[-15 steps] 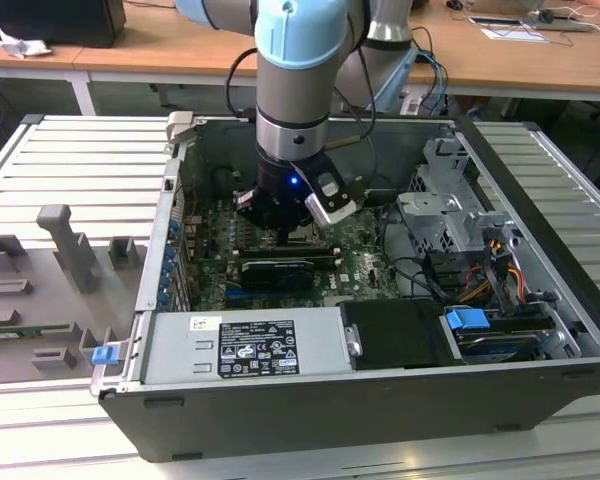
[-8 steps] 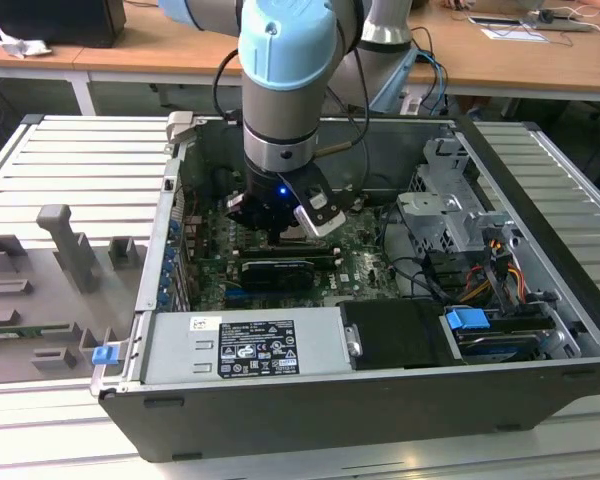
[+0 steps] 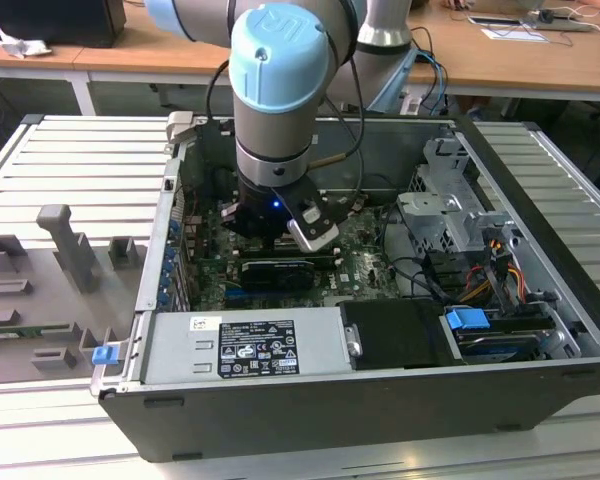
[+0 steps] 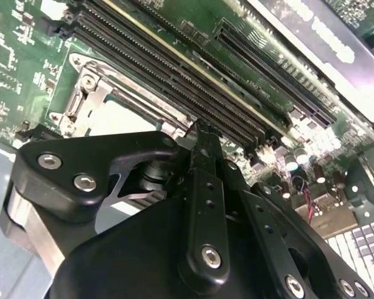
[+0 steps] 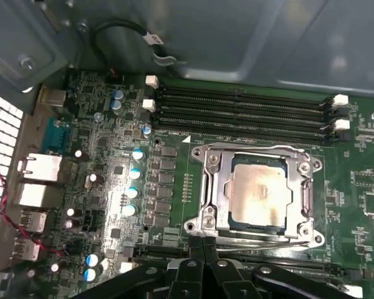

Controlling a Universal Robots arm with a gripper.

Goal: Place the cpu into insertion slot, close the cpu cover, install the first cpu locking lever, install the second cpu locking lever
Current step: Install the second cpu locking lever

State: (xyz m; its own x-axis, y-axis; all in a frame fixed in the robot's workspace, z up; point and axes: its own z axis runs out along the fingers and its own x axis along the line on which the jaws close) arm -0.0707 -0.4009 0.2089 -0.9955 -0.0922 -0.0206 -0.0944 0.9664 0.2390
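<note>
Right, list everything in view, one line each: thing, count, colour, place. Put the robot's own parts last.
cpu: one, dull silver-tan, seated in the insertion slot under the closed cover.
insertion slot: one, silvery rim, on the green motherboard beside the memory slots.
cpu cover: one, silvery frame, lying flat around the chip.
memory slots: more than four long black bars, on both sides of the socket.
motherboard: one, green, on the case floor.
computer case: one, dark grey, open on the ribbed metal table.
power supply: one, grey with a label, at the case's near edge in the exterior view.
drive cage: one, silvery, at the exterior view's right.
arm: one, grey and light blue, reaching into the case.
tool: one, black, fingertips together at the socket's edge.
</note>
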